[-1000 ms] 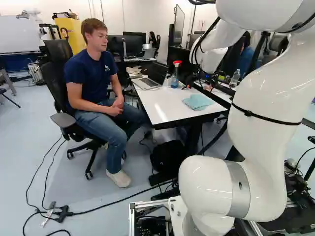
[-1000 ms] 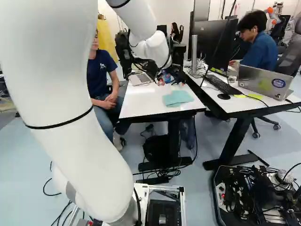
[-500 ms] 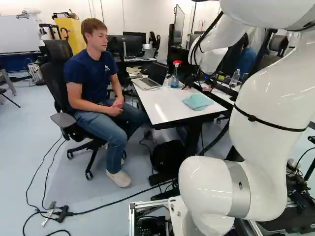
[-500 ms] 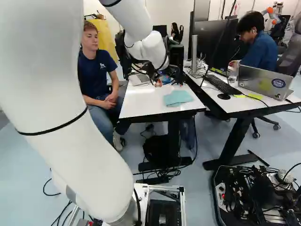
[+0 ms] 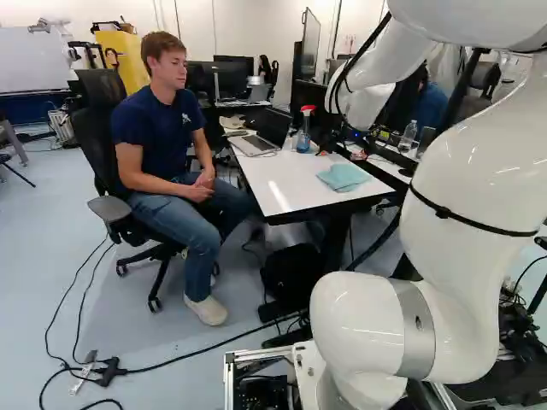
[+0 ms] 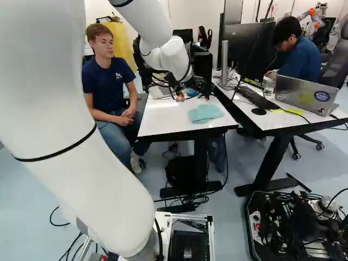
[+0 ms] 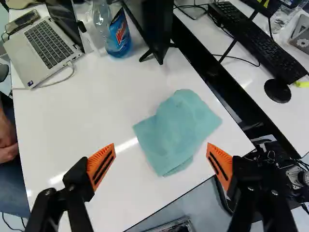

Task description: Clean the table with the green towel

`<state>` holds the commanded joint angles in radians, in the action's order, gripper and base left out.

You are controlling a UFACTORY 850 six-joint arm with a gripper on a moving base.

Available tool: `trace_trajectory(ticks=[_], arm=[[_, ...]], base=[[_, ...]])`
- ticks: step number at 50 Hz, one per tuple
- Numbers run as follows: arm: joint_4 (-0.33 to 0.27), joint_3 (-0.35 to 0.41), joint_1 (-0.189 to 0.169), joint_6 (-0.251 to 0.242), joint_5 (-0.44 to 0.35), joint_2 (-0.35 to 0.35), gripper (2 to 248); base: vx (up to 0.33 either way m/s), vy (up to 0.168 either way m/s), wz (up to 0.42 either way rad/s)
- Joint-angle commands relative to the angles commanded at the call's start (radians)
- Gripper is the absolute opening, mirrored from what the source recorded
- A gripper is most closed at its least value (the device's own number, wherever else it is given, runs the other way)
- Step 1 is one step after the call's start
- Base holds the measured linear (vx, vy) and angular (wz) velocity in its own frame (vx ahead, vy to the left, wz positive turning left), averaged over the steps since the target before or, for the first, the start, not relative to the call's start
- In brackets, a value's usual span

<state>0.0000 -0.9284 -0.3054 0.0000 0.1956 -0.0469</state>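
The arm (image 6: 173, 58) has swung a little, and it seems to carry the claw (image 7: 161, 146) level over the table (image 7: 87, 113), which I judge to be the approach for taking the towel (image 7: 177, 129). The claw is released, its two fingers wide apart and holding nothing, so the wiping is not begun. Against the earlier frame, the towel stays unmoved, folded close to the table's near edge.

White tabletop (image 5: 286, 181), one. On it lies a green towel (image 5: 344, 177), near the right corner; farther back stands a spray bottle (image 5: 304, 137), upright, red head, blue liquid, beside an open laptop (image 5: 255, 145). White arm (image 5: 453, 196), one, rises right of the middle.
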Motion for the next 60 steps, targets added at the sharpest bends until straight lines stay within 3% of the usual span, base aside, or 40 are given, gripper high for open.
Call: trace_trajectory(ticks=[30,60], arm=[[0.0,0.06,0.022,0.0,-0.076,0.023,247],[0.0,0.201,0.073,0.0,-0.255,0.078,247]], base=[[0.0,0.0,0.0],[0.0,0.0,0.0]])
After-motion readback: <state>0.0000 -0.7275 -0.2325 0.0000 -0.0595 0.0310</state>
